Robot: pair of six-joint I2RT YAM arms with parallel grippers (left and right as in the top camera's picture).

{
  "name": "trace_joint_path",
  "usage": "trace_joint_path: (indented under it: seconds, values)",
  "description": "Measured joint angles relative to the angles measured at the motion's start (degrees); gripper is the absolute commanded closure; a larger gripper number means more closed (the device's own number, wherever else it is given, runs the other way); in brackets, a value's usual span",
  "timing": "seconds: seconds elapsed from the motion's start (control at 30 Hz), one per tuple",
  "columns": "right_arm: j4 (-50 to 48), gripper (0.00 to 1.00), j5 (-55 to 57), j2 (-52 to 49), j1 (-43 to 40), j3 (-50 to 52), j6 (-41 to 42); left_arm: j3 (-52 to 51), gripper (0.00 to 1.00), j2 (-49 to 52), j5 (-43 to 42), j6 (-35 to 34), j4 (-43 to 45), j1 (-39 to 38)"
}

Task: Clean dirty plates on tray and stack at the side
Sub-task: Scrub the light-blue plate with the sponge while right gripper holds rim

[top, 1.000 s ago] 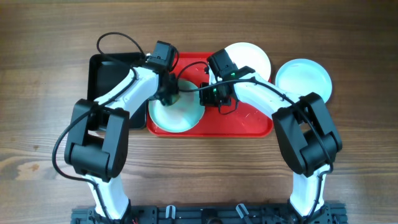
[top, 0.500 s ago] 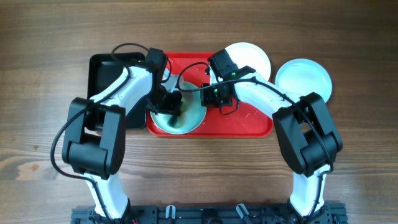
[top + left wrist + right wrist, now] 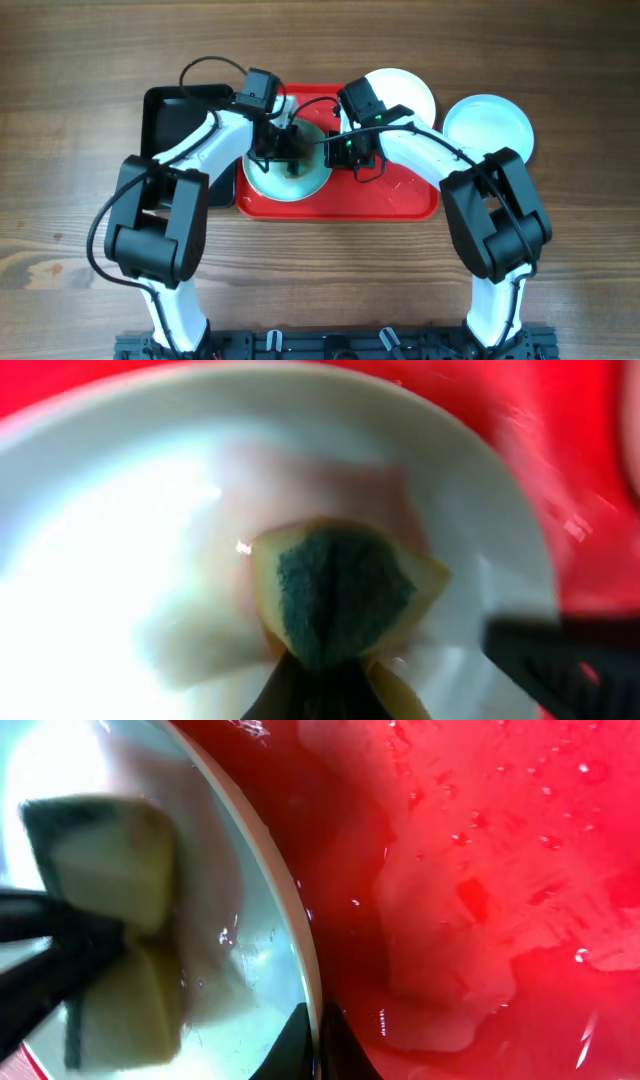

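A pale mint plate (image 3: 290, 178) lies at the left end of the red tray (image 3: 400, 195). My left gripper (image 3: 283, 152) is shut on a yellow sponge with a green scouring face (image 3: 340, 595) and presses it onto the plate's wet inside (image 3: 130, 560). My right gripper (image 3: 334, 152) is shut on that plate's right rim (image 3: 300, 970), one finger on each side of it. The sponge (image 3: 110, 860) also shows in the right wrist view. A white plate (image 3: 402, 92) sits at the tray's back right. Another mint plate (image 3: 488, 128) rests on the table to the right.
A smaller black tray (image 3: 180, 120) stands against the red tray's left side, under my left arm. The red tray's floor (image 3: 480, 870) is wet with droplets. Wooden table surrounds both trays.
My left gripper slid the sponge forward across the plate, then back toward its far side. The right gripper kept its hold on the rim, and the plate shifted slightly.
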State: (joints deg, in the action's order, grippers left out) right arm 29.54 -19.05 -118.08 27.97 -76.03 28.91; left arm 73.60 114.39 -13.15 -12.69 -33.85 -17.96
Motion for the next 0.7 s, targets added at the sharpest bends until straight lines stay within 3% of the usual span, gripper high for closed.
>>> trace_joint_path:
  seconds: [0.17, 0.3, 0.43, 0.57, 0.7]
  values:
    - [0.00, 0.96, -0.31, 0.00, 0.46, 0.00, 0.00, 1.14, 0.96, -0.98, 16.92, -10.86, -6.34, -1.99]
    - [0.04, 0.96, -0.55, 0.00, 0.68, 0.00, -0.04, 1.31, 0.96, -1.03, 26.73, -15.02, -12.11, -3.96]
    - [0.57, 0.96, -0.66, 0.00, 0.63, 0.00, -0.31, 1.29, 0.96, -1.03, 26.88, -13.22, -15.13, -5.99]
    - [1.14, 0.96, -1.92, 0.00, -0.70, 0.02, -1.36, 1.31, 0.96, -1.16, 20.63, -7.06, -15.61, -5.95]
    - [-1.73, 0.96, -5.66, 0.00, -2.45, 1.75, -2.34, 1.31, 0.96, -1.25, 17.66, -5.95, -14.91, -4.55]
